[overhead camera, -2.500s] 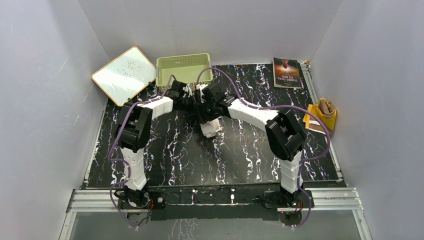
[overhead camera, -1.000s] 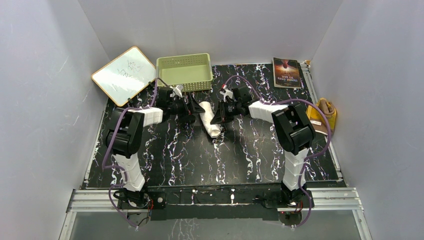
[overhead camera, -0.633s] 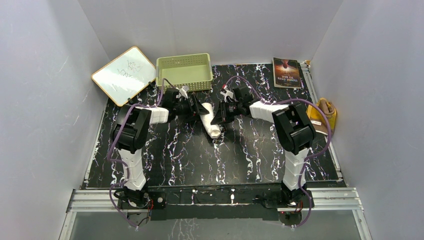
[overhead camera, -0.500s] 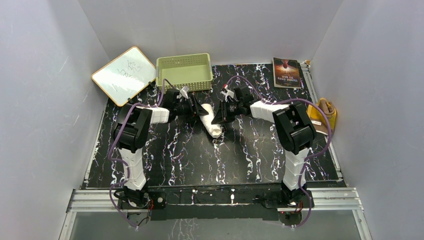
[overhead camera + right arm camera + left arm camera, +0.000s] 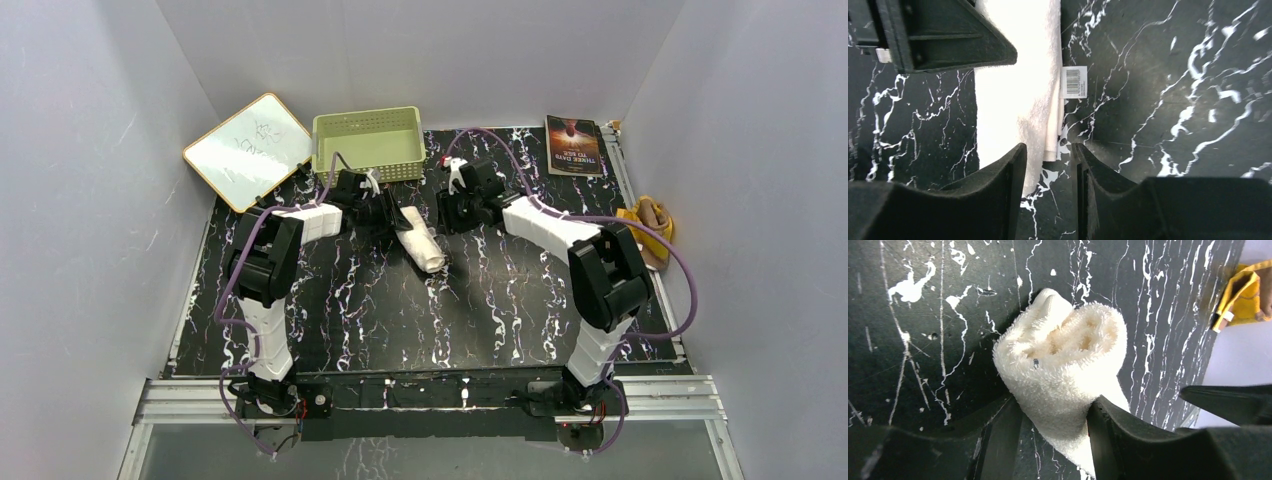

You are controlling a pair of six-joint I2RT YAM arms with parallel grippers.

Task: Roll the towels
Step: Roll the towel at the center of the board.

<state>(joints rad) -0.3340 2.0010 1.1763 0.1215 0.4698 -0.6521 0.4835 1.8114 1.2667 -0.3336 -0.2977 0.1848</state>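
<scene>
White towel [image 5: 421, 241] lies rolled up on the tabletop [image 5: 400, 310], far centre, near the green basket [image 5: 366, 116] but not touching it. The roll runs diagonally, with its near end pointing toward the right arm's side. In the left wrist view the roll's end faces the camera: a loose terry spiral with open folds, not tight.

Left fingers [image 5: 998, 437] clamp the roll from both sides. Both touch the cloth, and it is squeezed narrower between them than at the free end, so the left is grasping the white towel.

Right fingers [image 5: 998, 195] stand apart with a clear gap and nothing pinched. The towel's edge and bare tabletop show through the gap. Right is released, just beside the roll. A small barcode tag [image 5: 1073, 81] sticks out from the towel's edge. One left finger also shows at the top left of the right wrist view, over the towel.

Brown towel [image 5: 648, 222], yellow side showing, sits bunched at the right edge of the tabletop by the wall, close beside the right arm's elbow. Cannot tell how it is folded.

Whiteboard [image 5: 248, 148] leans at the far left, just beside the basket. Book [image 5: 573, 145] lies at the far right. Left arm [image 5: 270, 250] and right arm [image 5: 600, 270] both reach in toward the roll.
</scene>
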